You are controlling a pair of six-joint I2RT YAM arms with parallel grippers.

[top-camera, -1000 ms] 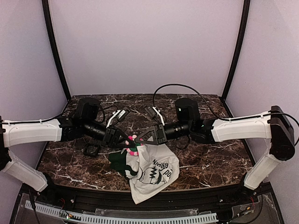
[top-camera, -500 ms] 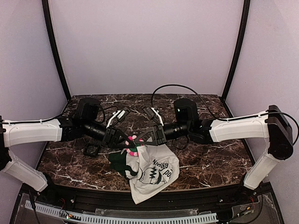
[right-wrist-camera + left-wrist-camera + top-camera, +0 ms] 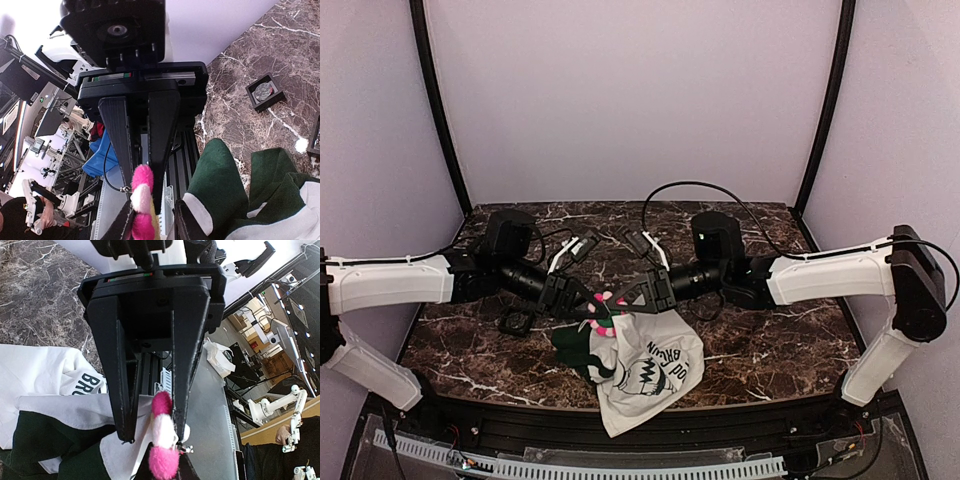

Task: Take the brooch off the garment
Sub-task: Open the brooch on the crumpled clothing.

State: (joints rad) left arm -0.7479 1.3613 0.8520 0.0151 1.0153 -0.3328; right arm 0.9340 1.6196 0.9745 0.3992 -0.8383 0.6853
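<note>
Now the brooch (image 3: 142, 185) sits where the 2 arms meet: right gripper (image 3: 144, 199) pinching it, left gripper (image 3: 152, 438) open at the garment (image 3: 45, 375) just beside it.

Pink-and-white brooch (image 3: 162, 435), white garment (image 3: 655, 372) (partly dark green, black-printed), dark brown white-veined marble table (image 3: 770, 345).

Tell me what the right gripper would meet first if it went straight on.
The right gripper has the brooch at its fingertips. Straight on, it would probably meet the left gripper next, which faces it closely; depth is unclear.
</note>
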